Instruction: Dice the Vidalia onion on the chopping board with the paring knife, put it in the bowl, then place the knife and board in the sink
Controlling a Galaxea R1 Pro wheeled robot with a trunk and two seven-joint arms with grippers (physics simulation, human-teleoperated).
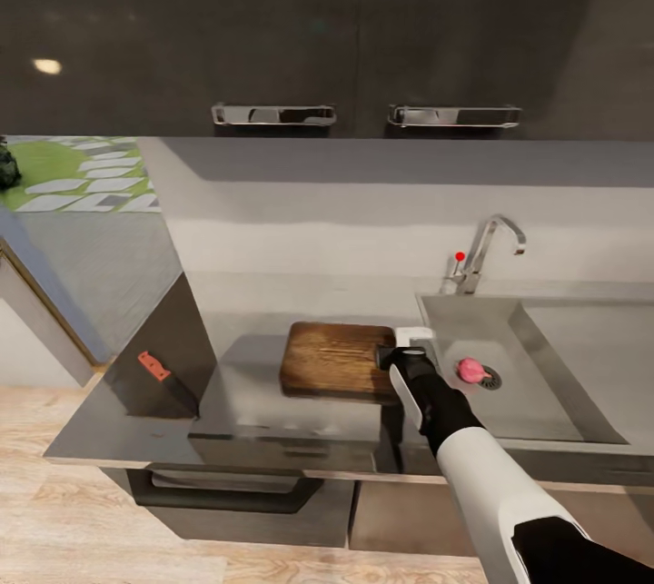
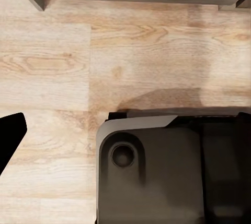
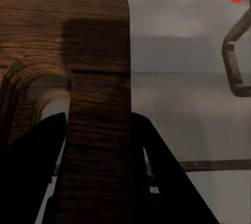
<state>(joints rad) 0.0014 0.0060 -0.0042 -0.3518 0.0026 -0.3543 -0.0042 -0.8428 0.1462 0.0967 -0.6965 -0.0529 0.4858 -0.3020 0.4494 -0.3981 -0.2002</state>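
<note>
1. Right gripper reaching over the bench, fingers clamped on the chopping board's right edge.
2. Chopping board flat on the bench, just left of the sink.
3. Vidalia onion resting in the sink beside the drain.
4. Paring knife near the bench's left end.
5. Left gripper above wooden floor; state impossible to tell.

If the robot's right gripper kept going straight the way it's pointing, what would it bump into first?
Probably the countertop. The right gripper points along the wood clamped between its fingers, low over the countertop.
</note>
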